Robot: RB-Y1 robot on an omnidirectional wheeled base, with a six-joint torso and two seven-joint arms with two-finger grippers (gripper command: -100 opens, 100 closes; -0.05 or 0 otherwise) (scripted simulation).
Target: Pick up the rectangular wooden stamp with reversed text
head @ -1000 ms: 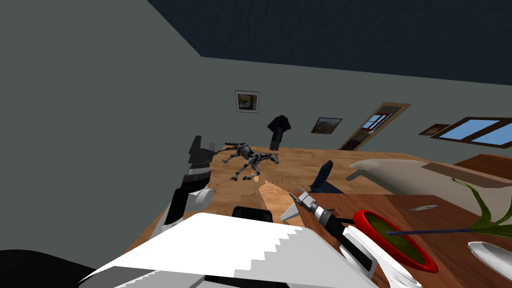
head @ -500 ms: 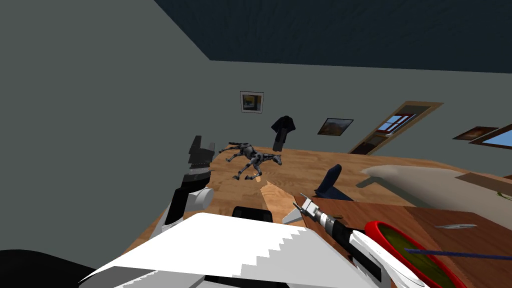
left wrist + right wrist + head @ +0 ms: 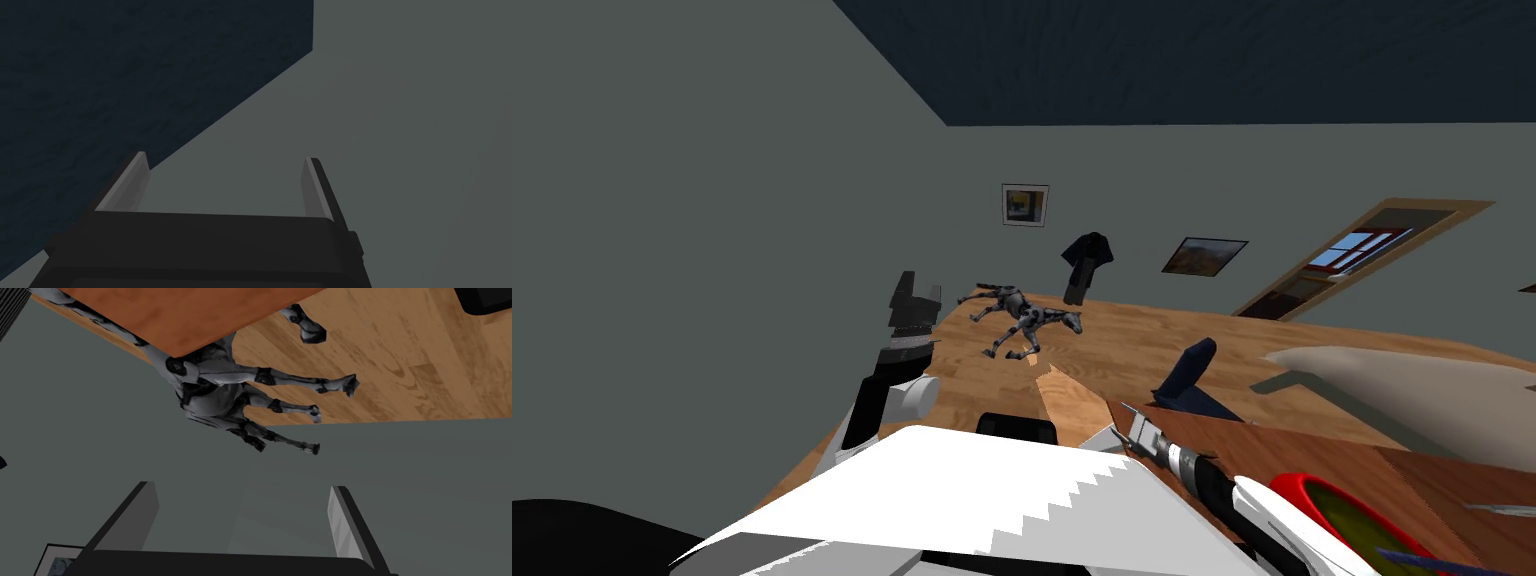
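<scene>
Left gripper [image 3: 225,160]: the arm is raised at about 10 o'clock from my chest. Its two fingers stand roughly a third of the frame apart with nothing between them.

Right gripper [image 3: 1118,434]: it sits low at about 1 o'clock, at the near corner of the brown table [image 3: 1312,455]. The blades are spread wide and hold nothing.

Through the right wrist camera, the gap between the blades faces a grey horse figure [image 3: 220,393]. The figure is on the wood floor [image 3: 400,363] close to the grey wall, with its legs stretched out. The table's orange-brown edge covers part of it.

From the head camera the horse figure sits near 12 o'clock, well apart from the right gripper. On the far wall beyond it hangs a dark garment [image 3: 1087,262], between a small framed picture [image 3: 1025,205] and a landscape picture [image 3: 1204,256].

A doorway [image 3: 1362,262] stands at about 2 o'clock. A dark blue chair-like object [image 3: 1188,372] stands on the floor just past the table's far edge, at about 1 o'clock. A pale beige cushioned shape [image 3: 1412,385] lies at 2 to 3 o'clock.

A red-rimmed dish [image 3: 1297,487] rests on the table at about 4 o'clock, just beside my right forearm.

Stamp: I cannot tell where it lies.
</scene>
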